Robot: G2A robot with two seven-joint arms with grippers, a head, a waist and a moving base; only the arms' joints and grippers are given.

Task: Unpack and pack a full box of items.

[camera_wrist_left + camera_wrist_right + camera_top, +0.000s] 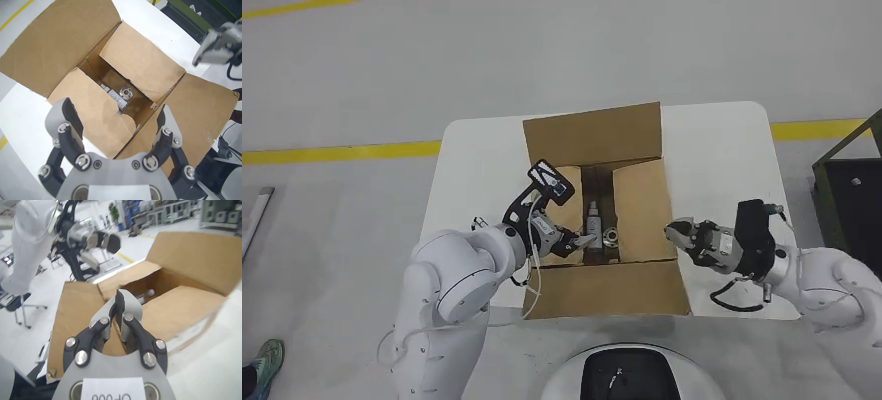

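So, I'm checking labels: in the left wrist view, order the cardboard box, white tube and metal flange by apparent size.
1. cardboard box, by far the largest.
2. white tube, partly hidden.
3. metal flange, shorter than the tube.

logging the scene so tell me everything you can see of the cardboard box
The cardboard box is brown corrugated board, standing open on the white table. Its far and near flaps are folded outward; the two side flaps lean over the opening, their edges torn. Down in the gap, on the bottom, lie a white tube and a round metal flange side by side.
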